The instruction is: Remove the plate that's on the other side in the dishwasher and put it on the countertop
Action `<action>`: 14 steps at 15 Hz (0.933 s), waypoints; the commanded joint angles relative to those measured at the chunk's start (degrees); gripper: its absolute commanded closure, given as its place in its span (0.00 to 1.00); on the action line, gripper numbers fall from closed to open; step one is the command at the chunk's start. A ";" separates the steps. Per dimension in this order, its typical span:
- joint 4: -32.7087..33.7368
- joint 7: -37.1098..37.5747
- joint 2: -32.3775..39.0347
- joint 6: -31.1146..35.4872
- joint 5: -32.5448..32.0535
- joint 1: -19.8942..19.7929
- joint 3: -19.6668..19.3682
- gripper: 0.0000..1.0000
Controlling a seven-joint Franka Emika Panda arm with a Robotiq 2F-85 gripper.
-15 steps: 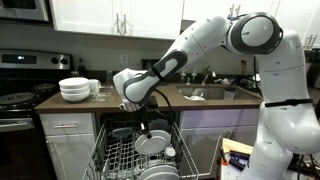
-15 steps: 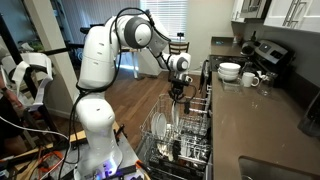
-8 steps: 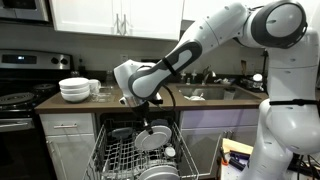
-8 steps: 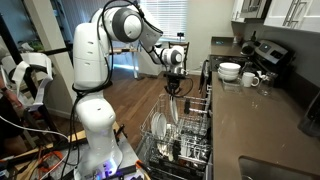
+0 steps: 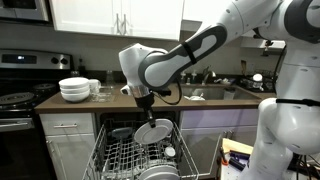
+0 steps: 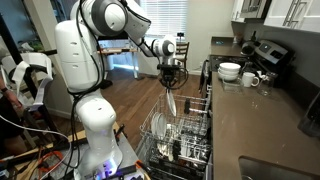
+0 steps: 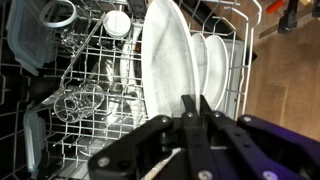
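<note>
Wrist view, L to R: clear glass container (image 7: 25,40) and small round white lid (image 7: 117,22) sit at upper left of the grey wire-rack dishwasher (image 7: 95,140), w/ a clear glass jar (image 7: 80,100) lying below them. Centre: round white plate (image 7: 165,65), upright, taken at its near rim by the black gripper (image 7: 196,102). Jaws clenched on the plate, one finger each side. Just right of it, two more white plates (image 7: 212,60) stand in rack slots, near the held one but apart. Brown wood floor (image 7: 295,70) at far right.

In an exterior view, L to R: black stove (image 5: 15,100), then long dark-brown worktop (image 5: 110,99) w/ stack of white bowls (image 5: 74,90) and white mug (image 5: 94,88) just beside. Gripper (image 5: 143,102) points down in front of the worktop edge. Plate (image 5: 152,132) hangs under it, face toward camera, over the open dishwasher (image 5: 115,158). Its lower edge is approx level w/ the rack tops; can't tell if touching. White robot arm (image 5: 190,55) runs up to the right, and a steel sink (image 5: 210,92) sits in the worktop behind it.

In an exterior view from the side: arm (image 6: 85,110) at left, reaching right to gripper (image 6: 168,78). Plate (image 6: 172,103) shows edge-on, slightly tilted, above the rack (image 6: 195,130). Worktop (image 6: 260,125) is to the right w/ bowls (image 6: 229,71) at its far end, well apart from the plate. Plate isn't on the worktop.
</note>
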 commanded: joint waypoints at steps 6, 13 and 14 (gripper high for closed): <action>-0.01 4.73 -2.33 -1.68 -9.05 1.66 0.86 0.98; 2.70 13.09 2.45 -2.37 -15.40 2.02 1.06 0.98; 3.77 13.66 4.06 -2.54 -15.92 2.10 1.01 0.98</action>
